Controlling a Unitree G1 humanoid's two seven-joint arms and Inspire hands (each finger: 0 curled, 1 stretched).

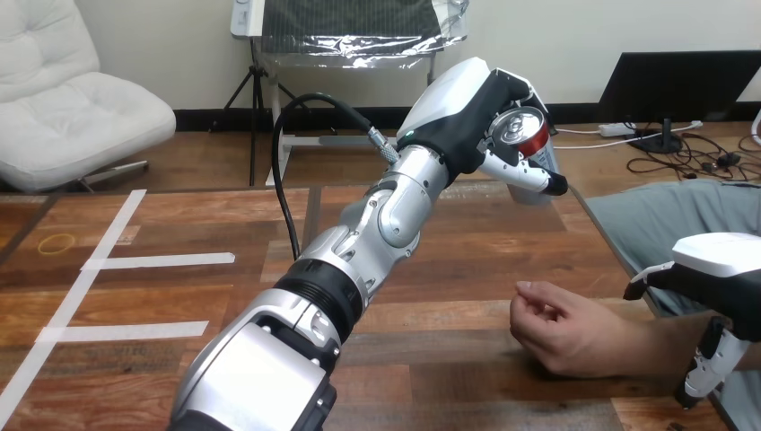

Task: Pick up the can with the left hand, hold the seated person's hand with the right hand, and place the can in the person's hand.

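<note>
Left hand (456, 109) held the raised can (524, 133) clamped; right hand (725, 280) straddled the person's wrist (660, 346), grip unclear.

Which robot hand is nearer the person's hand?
Right. The right hand is over the wrist of the person's hand; the left hand holds the can raised, well apart from it.
</note>
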